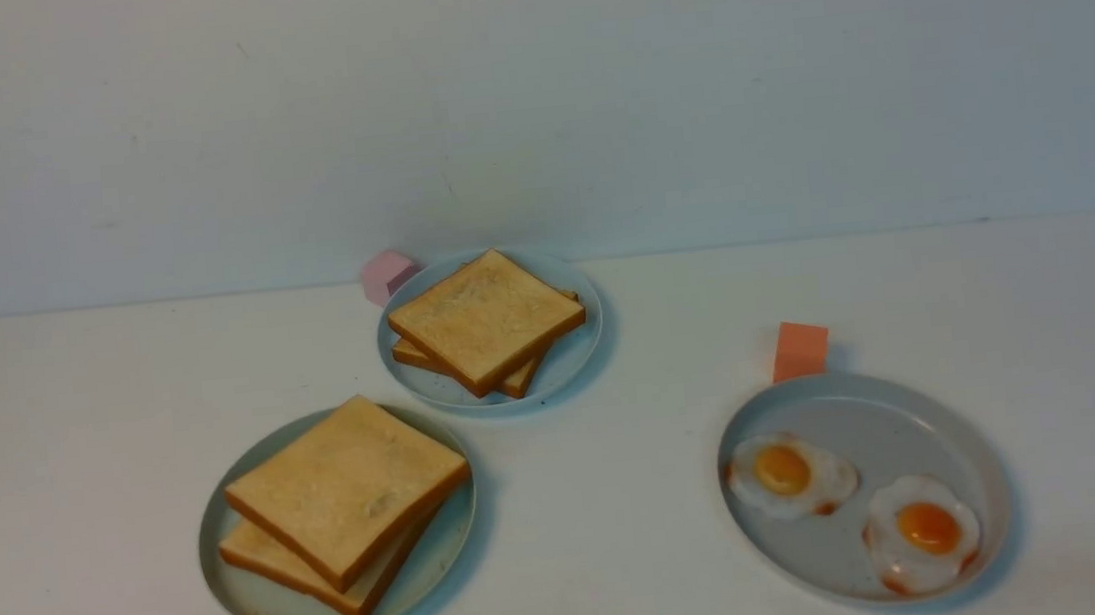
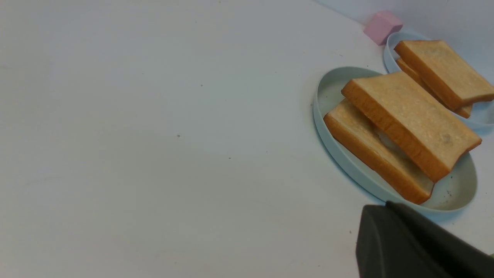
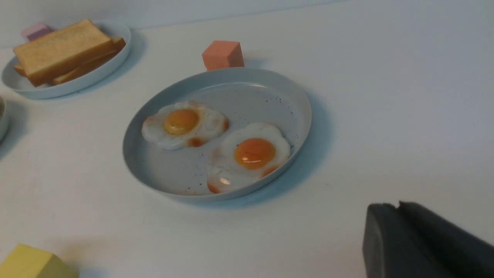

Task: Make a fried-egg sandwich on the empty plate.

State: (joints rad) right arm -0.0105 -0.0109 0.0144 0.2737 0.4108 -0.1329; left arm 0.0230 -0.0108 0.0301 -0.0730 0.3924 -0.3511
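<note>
Sitting finished at lower left of the front view: sandwich (image 1: 345,503) on the mint plate (image 1: 254,602), egg tucked between askew slices, so left claw (image 2: 389,231) pressed together, right claw (image 3: 397,235) looking nearly pressed together, both holding nothing, clear of it.

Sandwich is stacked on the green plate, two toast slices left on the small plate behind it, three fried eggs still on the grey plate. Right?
Not quite: the grey plate holds two fried eggs, not three, as the front and right wrist views show. The rest holds: the sandwich sits on the green plate, and two toast slices remain on the small plate behind it.
</note>
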